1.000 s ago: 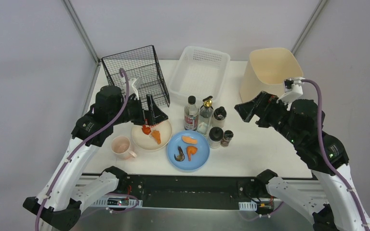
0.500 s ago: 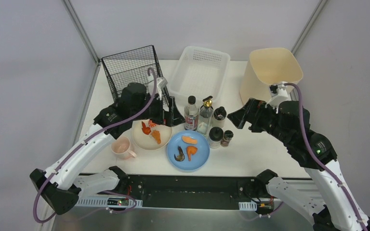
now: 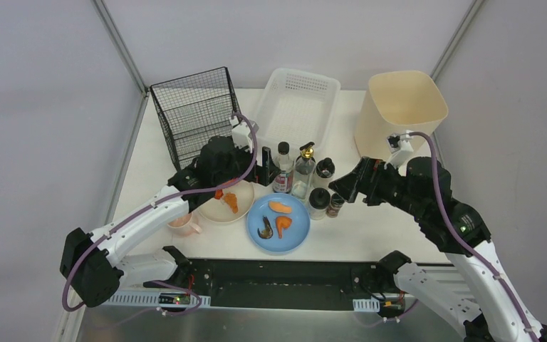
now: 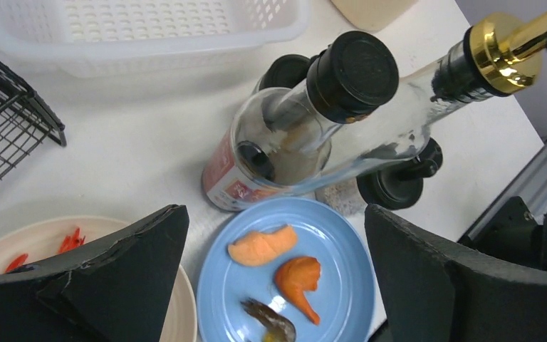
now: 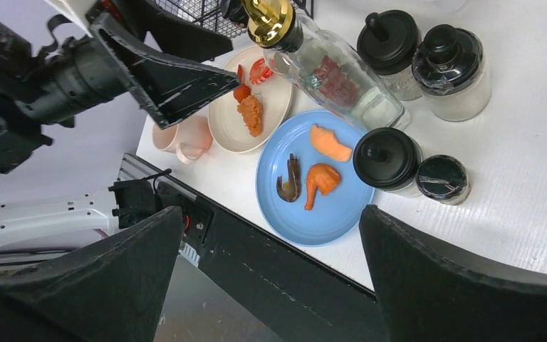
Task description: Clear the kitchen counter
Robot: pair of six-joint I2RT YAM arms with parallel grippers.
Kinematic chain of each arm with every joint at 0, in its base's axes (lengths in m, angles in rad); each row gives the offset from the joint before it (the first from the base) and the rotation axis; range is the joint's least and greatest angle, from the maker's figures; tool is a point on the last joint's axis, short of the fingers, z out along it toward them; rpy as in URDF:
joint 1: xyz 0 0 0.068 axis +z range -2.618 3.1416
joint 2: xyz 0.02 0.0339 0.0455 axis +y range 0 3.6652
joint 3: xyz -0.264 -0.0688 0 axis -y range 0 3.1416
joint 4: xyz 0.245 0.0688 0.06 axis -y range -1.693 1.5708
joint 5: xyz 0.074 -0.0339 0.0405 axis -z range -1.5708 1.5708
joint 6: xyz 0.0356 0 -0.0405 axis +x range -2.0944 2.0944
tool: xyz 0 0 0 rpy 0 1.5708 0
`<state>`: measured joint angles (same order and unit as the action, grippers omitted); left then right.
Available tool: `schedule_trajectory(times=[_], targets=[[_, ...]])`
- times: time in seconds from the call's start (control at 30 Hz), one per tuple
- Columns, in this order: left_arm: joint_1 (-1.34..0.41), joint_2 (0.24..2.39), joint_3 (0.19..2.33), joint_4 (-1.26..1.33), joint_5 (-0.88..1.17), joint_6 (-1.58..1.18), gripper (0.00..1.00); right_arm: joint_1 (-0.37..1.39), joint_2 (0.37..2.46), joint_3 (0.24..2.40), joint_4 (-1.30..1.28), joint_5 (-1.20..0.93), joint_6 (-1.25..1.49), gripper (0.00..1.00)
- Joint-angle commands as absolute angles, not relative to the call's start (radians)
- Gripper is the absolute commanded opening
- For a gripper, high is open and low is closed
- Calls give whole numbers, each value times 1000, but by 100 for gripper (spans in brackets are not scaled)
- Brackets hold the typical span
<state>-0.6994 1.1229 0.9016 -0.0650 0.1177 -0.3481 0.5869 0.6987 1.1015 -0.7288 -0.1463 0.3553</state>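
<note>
kitchen counter (image 3: 392, 217) crowded, all within reach of both arms | step, seemingly: bottle pickup | left gripper (image 4: 274, 221) wide at black-capped bottle (image 4: 278, 149) | right gripper (image 5: 271, 214) wide, empty, above jars (image 5: 387, 158) | next, likely: straddle bottle, squeeze, lift

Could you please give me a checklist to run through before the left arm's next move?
1. Left tool open and holding nothing: ok.
2. Right tool open, apart from the left: ok.
3. Black-capped bottle centred ahead of the left tool: ok.
4. Room around it: not ok, the gold-capped bottle crowds it.
5. White basket has space: ok.
6. Bottle's cap tight: cannot tell.
</note>
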Motion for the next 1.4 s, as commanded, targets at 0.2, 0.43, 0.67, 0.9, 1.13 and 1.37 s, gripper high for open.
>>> schedule_trajectory(times=[0.2,0.43,0.67,0.9,1.13,1.37], targets=[[-701,1194,828,391,105,-282,100,589,668,1080,-678,-199,354,99],[-702,1275,838,446,129,-280,90,591,660,1056,-669,-211,356,99],[-703,1321,848,484,142,-290,81,589,669,1050,-679,-216,349,99],[-703,1360,843,550,162,-308,67,591,672,1033,-681,-225,351,99],[-704,1381,828,601,162,-319,50,590,668,1034,-696,-224,346,99],[-705,1363,818,614,138,-301,29,591,660,1021,-695,-225,355,99]])
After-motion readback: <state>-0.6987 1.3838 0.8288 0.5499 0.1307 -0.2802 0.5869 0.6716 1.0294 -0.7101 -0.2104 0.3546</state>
